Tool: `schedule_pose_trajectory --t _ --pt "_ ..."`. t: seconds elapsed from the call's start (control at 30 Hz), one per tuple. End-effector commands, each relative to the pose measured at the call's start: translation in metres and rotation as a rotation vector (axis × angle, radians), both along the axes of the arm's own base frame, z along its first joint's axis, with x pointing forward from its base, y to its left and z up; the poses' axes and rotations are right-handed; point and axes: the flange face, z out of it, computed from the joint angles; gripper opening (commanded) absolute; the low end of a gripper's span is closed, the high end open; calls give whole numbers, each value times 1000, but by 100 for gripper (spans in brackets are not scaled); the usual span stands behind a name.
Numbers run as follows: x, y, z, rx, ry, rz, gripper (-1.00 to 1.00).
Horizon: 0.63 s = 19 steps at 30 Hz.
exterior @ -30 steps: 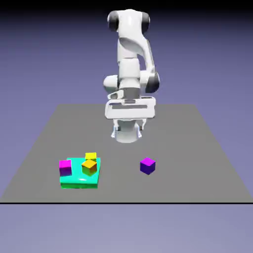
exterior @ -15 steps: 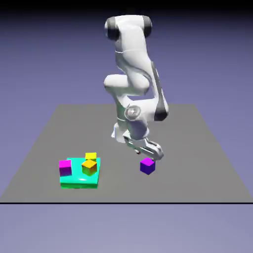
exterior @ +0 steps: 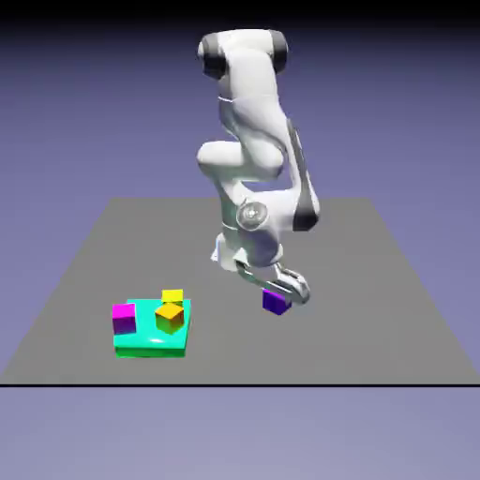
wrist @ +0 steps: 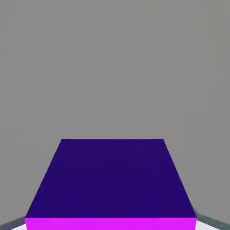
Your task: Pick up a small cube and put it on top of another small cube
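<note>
A small purple cube sits between the fingers of my gripper, right of the table's middle in the exterior view. The gripper is shut on it, with the hand tilted over it from above. In the hand view the purple cube fills the lower half, showing a magenta face along the bottom edge. Only slivers of the fingertips show at the bottom corners. Grey table lies beyond it. A magenta cube, a yellow cube and an orange cube sit at the exterior view's left.
The three other cubes rest on or against a flat teal slab near the table's front left. The grey table ends in a front edge just below the slab.
The arm swung down from its raised pose to the purple cube. Over the last half second the fingers shut on the cube, and it now sits slightly higher and further left.
</note>
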Motion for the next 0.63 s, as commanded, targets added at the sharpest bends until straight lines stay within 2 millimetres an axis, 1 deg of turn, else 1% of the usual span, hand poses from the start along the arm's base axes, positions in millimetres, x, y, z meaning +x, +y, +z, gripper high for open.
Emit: schedule_pose_trajectory --t 0.0,0.07,0.13,0.2,0.27,0.3,0.33,0.47,0.5,0.53,0.6 --pt "9 -15 8 -2 1 -56 -100" --pt "22 -62 25 -2 1 -203 -100" --pt "30 -111 44 -2 1 -348 -100" --pt "30 -162 63 -1 0 -493 -100" --pt "23 -214 84 1 0 -638 -100" --pt "18 -233 92 1 0 -690 -100" --pt "18 -233 92 1 0 -690 -100" --pt "20 -215 25 1 0 -690 -100" --pt "20 -215 25 1 0 -690 100" --pt "20 -215 25 1 0 -690 100" --pt "21 -224 58 4 -1 -689 100"
